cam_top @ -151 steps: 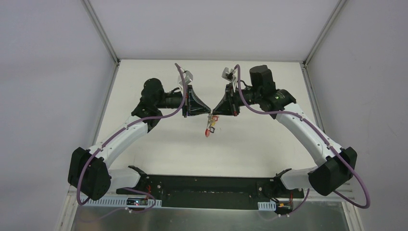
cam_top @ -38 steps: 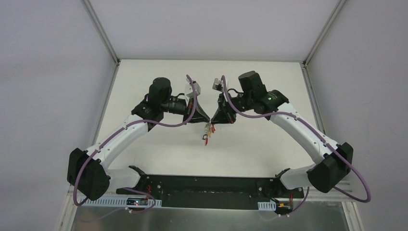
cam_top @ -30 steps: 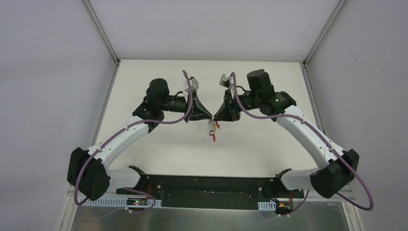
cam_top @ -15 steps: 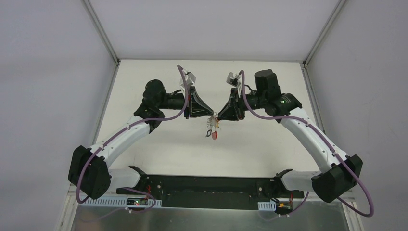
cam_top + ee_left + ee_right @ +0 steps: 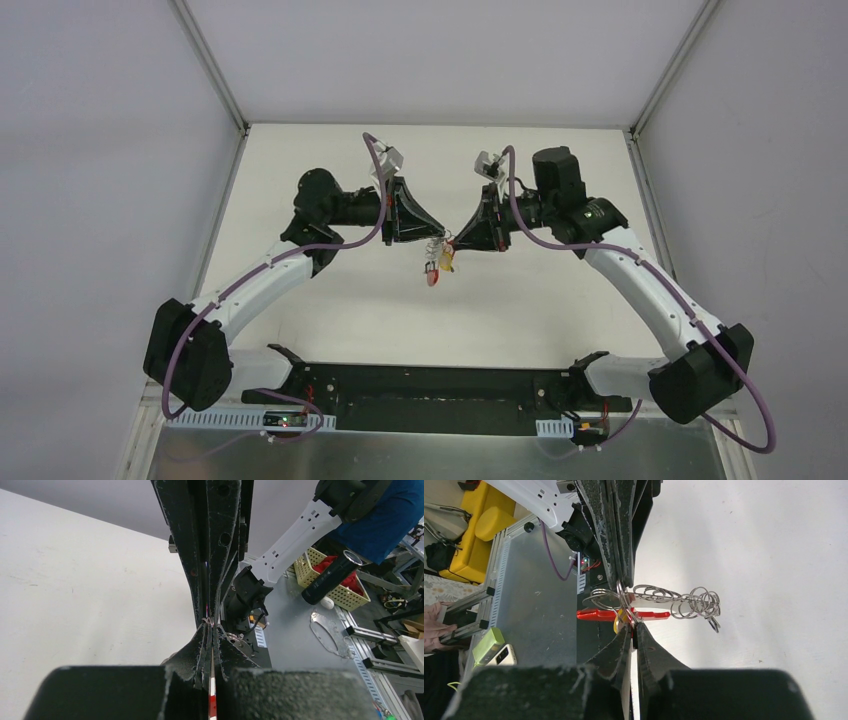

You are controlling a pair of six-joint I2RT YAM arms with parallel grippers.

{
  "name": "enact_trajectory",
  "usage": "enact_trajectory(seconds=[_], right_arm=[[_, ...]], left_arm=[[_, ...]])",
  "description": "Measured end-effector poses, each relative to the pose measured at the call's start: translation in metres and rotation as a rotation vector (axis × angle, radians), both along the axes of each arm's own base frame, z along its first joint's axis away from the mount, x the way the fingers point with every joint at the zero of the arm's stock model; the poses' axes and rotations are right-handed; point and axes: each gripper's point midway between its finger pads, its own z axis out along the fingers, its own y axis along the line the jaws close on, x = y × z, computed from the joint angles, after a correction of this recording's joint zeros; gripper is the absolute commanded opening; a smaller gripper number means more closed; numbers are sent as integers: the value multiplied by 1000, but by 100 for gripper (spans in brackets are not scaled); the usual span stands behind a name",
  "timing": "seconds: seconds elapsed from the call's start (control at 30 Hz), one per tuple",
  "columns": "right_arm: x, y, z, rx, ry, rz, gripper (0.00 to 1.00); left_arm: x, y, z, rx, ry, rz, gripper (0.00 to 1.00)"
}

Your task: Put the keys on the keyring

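Both grippers meet tip to tip above the middle of the table. My left gripper (image 5: 438, 238) (image 5: 210, 625) is shut on a thin grey loop of the keyring (image 5: 620, 594). The keyring's red arc (image 5: 596, 614) shows edge-on just below, and a tangle of small wire rings (image 5: 684, 601) trails off to the right. My right gripper (image 5: 453, 241) (image 5: 633, 626) is closed to a sliver on the metal of a key with a yellow head (image 5: 618, 625) (image 5: 446, 261), right at the keyring. A red piece (image 5: 431, 275) hangs lowest in the bunch.
The white table (image 5: 330, 300) is walled on three sides. A black base rail (image 5: 430, 385) runs along the near edge between the arm bases. Past the table, a basket of red things (image 5: 335, 575) stands on a metal bench.
Both gripper tips have stayed together and drifted slightly. The hanging bunch has swung, and its yellow head now shows. The right jaws have widened very slightly.
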Motion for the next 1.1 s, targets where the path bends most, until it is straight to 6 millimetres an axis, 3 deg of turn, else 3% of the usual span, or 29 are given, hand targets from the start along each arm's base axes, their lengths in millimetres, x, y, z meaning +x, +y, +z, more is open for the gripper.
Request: enact_trajectory(seconds=[0.57, 0.7, 0.93, 1.1], right_arm=[[-4, 10, -5, 31, 68, 33, 7], [-5, 13, -8, 23, 87, 39, 13], [-6, 13, -10, 16, 91, 41, 33], [0, 6, -8, 9, 75, 15, 36]], left_arm=[[-6, 0, 3, -36, -3, -32, 0], [-5, 0, -1, -32, 5, -33, 0], [-4, -1, -1, -36, -2, -33, 0], [-4, -1, 0, -38, -6, -33, 0]])
